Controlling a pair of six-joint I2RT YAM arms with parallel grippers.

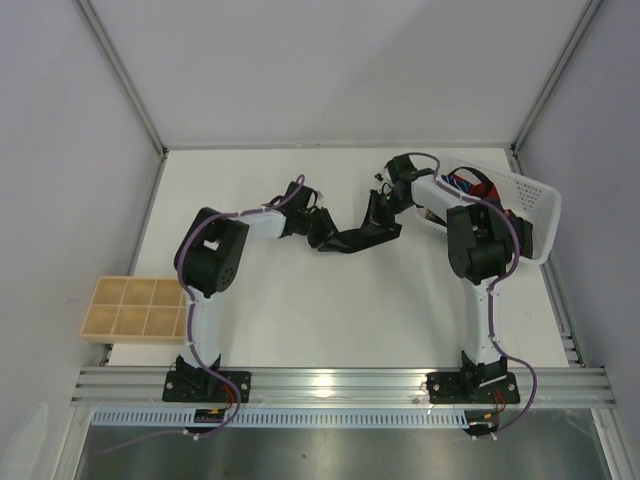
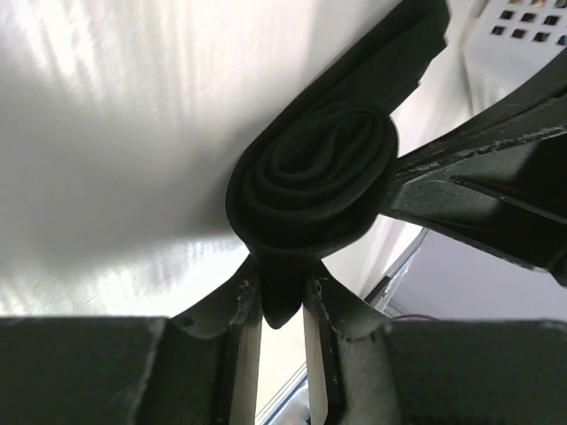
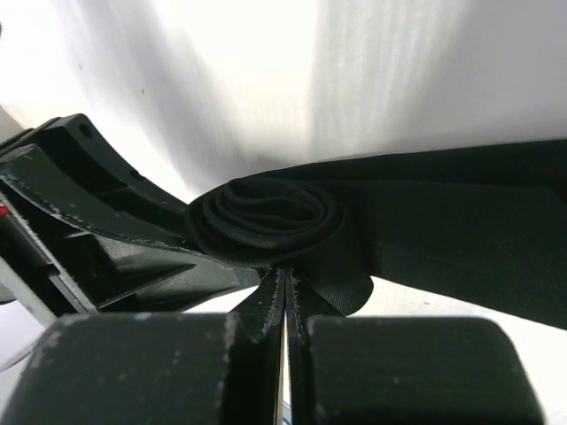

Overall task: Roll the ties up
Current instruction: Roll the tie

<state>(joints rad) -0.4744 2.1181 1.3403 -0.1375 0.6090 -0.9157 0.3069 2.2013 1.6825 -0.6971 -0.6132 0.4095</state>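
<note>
A plain black tie [image 1: 385, 232] lies on the white table, part of it wound into a tight spiral roll [image 2: 314, 173]. The roll also shows in the right wrist view [image 3: 266, 212], with the flat unrolled length [image 3: 461, 230] running off to the right. My left gripper [image 2: 282, 288] is shut on the roll's lower edge. My right gripper [image 3: 285, 274] is shut on an outer layer of the same roll from the other side. In the top view the left gripper [image 1: 325, 232] and right gripper [image 1: 372, 225] meet at the table's middle back.
A white lattice basket [image 1: 535, 215] at the back right holds other ties, red and blue-white striped [image 1: 470, 183]; its wall shows in the left wrist view [image 2: 523, 44]. A wooden compartment tray [image 1: 135, 308] sits at the table's front left corner, jutting over the left edge.
</note>
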